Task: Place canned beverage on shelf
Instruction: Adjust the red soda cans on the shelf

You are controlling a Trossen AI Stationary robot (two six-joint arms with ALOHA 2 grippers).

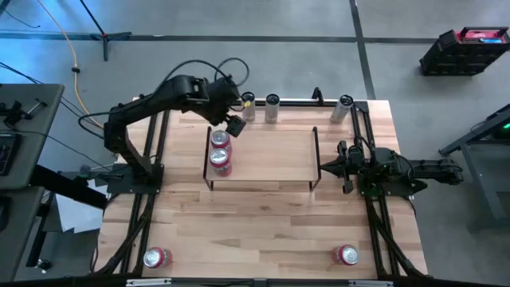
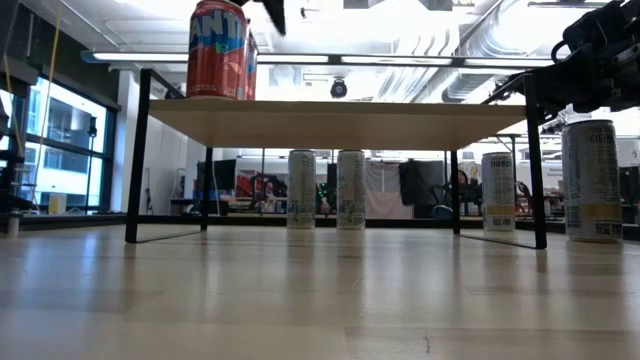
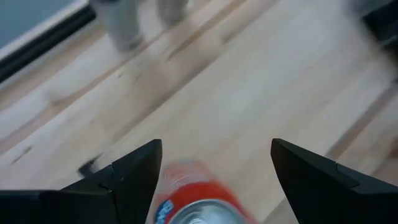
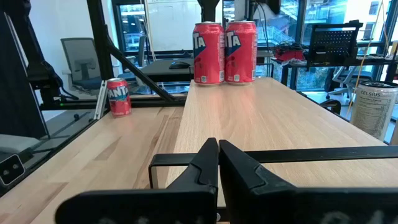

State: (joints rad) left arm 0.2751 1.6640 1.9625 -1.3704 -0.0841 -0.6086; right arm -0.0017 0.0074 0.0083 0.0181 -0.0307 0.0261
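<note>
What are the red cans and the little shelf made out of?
The two red Fanta cans look like thin painted metal: glossy sides and bare silvery tops. The shelf looks like a pale wooden board, with grain lines showing, on a thin black frame that is probably metal wire.

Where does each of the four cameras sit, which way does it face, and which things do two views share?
High view: overhead, facing down; both arms, shelf.
Low view: table height, facing across; shelf above, white cans behind.
Left wrist view: above the shelf, facing down; open left gripper over a red can.
Right wrist view: at the shelf's end, facing along it; shut right gripper.
Shared: two red cans on the shelf.
</note>
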